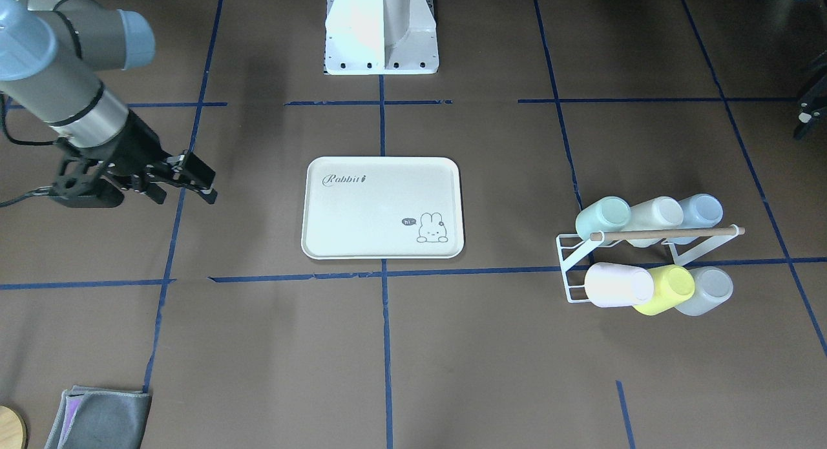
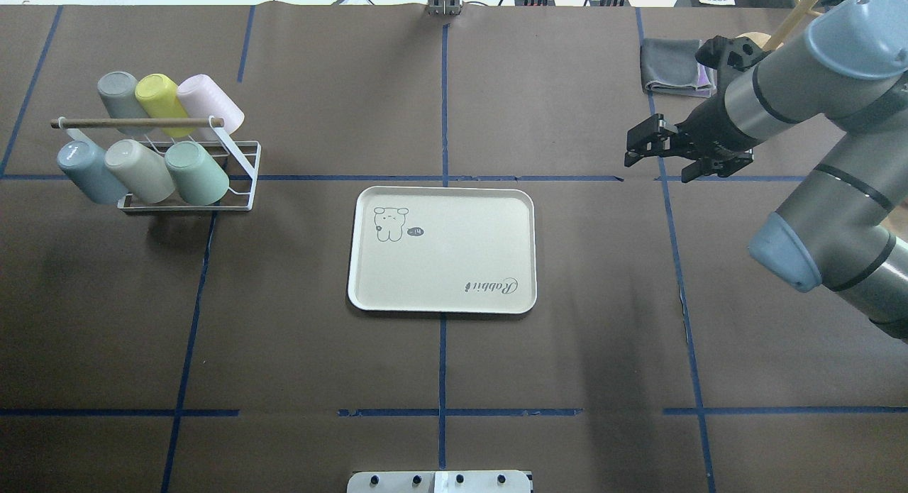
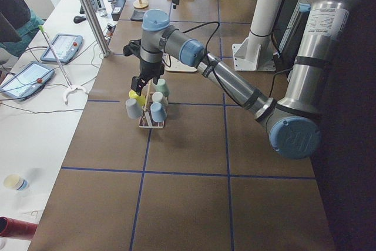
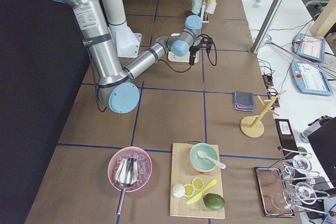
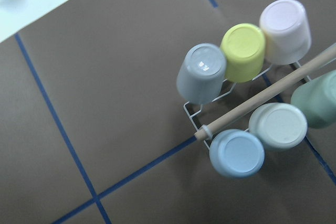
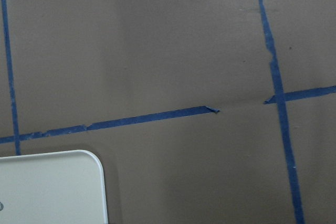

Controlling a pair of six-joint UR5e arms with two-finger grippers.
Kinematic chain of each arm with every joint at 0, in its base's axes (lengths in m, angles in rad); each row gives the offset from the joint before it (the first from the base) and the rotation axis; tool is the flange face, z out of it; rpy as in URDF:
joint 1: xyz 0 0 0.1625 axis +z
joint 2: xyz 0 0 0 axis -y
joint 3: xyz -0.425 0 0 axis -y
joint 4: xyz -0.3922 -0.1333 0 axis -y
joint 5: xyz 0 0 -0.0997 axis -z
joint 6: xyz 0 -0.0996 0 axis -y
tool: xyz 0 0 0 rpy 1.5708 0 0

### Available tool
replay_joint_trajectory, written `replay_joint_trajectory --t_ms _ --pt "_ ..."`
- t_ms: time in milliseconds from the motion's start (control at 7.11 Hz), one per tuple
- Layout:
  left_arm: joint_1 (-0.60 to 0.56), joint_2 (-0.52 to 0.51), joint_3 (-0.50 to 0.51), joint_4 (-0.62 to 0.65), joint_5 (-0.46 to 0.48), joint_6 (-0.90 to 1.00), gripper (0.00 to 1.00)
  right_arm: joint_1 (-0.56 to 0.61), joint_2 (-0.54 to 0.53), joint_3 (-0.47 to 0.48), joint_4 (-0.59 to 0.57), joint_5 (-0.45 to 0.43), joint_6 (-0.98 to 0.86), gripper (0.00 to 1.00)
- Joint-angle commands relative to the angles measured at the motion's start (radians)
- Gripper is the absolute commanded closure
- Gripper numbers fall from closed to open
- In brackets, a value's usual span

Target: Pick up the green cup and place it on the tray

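Tray (image 2: pixel 440 266) lies well clear of the rack (image 2: pixel 237 195), to its right. Green cup (image 2: pixel 195 170) sits tipped at the tray-side end of the rack's near row. Probably light, stiff and smooth; grip the free side wall. Cream cup (image 2: pixel 138 170) and dowel (image 2: pixel 135 123) crowd it. Left gripper (image 3: pixel 138 83) is above the rack; its jaws are open. Right gripper (image 1: pixel 184 185), jaws spread, is far off.
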Motion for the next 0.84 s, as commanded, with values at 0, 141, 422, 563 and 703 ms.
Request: replay_joint_trajectory --t_ms 0,141,422,563,703 --pt "0.216 -0.010 -0.133 0.043 0.311 0.050 0.00 0.096 -0.090 0.003 -0.002 0.039 -0.180 0.00" --pt "0.313 -0.041 -0.223 0.236 0.490 0.192 0.00 0.136 -0.108 0.005 -0.053 0.046 -0.271 0.00" --pt "0.465 -0.202 -0.299 0.573 0.759 0.317 0.00 0.146 -0.113 0.003 -0.121 0.047 -0.344 0.00" --pt "0.593 -0.218 -0.298 0.623 0.906 0.322 0.00 0.146 -0.119 0.002 -0.121 0.047 -0.347 0.00" --pt "0.689 -0.220 -0.292 0.660 1.019 0.324 0.00 0.146 -0.125 0.002 -0.121 0.047 -0.348 0.00"
